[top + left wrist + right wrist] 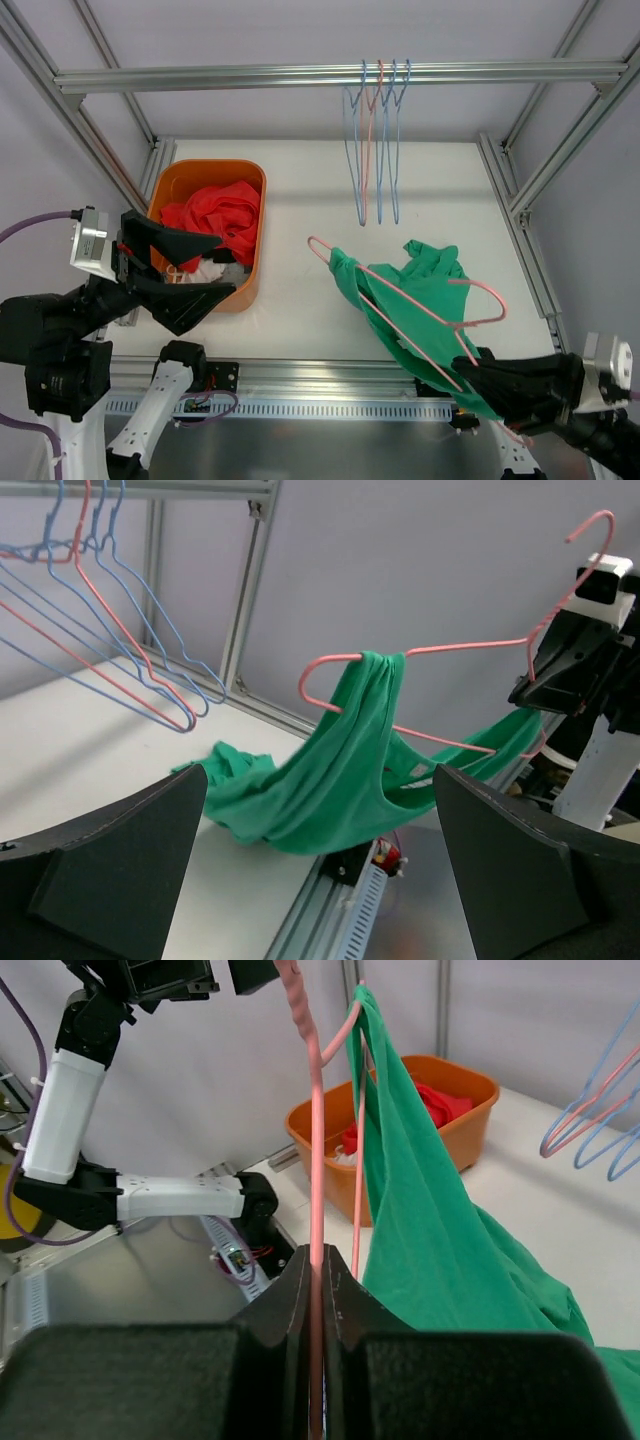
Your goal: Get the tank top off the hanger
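A green tank top (420,300) hangs bunched on one end of a pink wire hanger (420,305), its lower part trailing on the white table. My right gripper (475,368) is shut on the hanger's wire near the front edge and holds it up. In the right wrist view the pink wire (316,1160) runs between my closed fingers (290,1310), with the tank top (420,1210) draped beside it. My left gripper (205,270) is open and empty at the left, over the orange bin. In the left wrist view the tank top (340,770) hangs from the hanger (450,648) well ahead of it.
An orange bin (200,190) with red and white clothes stands at the left of the table. Several empty blue and pink hangers (375,140) hang from the aluminium rail (340,74) at the back. Frame posts stand at both sides.
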